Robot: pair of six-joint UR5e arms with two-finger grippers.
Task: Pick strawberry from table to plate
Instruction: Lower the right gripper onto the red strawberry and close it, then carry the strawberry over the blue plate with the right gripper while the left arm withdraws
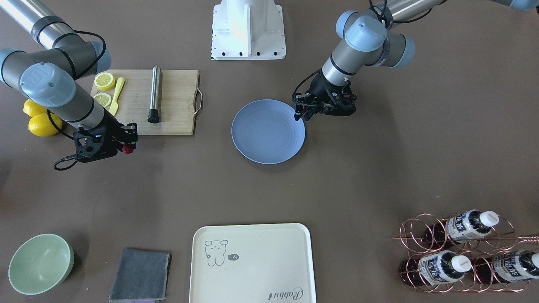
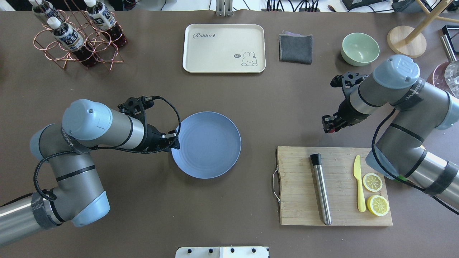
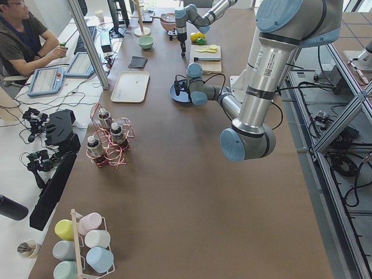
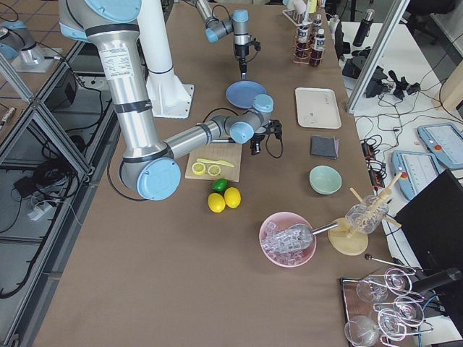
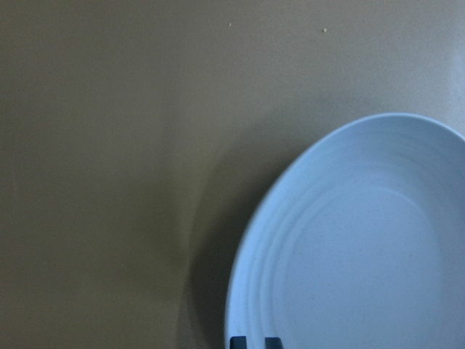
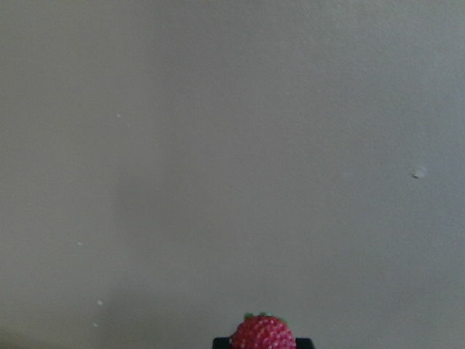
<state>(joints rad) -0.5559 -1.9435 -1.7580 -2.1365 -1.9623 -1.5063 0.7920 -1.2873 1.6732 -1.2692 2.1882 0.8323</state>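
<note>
One tool, the right (image 1: 129,144), pinches the strawberry (image 6: 263,336) above bare tabletop (image 1: 168,181), well apart from the plate (image 1: 268,131), likely ready to carry. Left tool (image 2: 174,141) waits at the plate's left rim, tips slightly apart.

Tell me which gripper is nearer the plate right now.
Left. The left gripper hovers at the plate's rim; the right gripper, holding the strawberry, is far off beside the cutting board.

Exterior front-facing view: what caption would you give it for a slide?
Right gripper holds the strawberry beside the cutting board; the blue plate sits empty.
</note>
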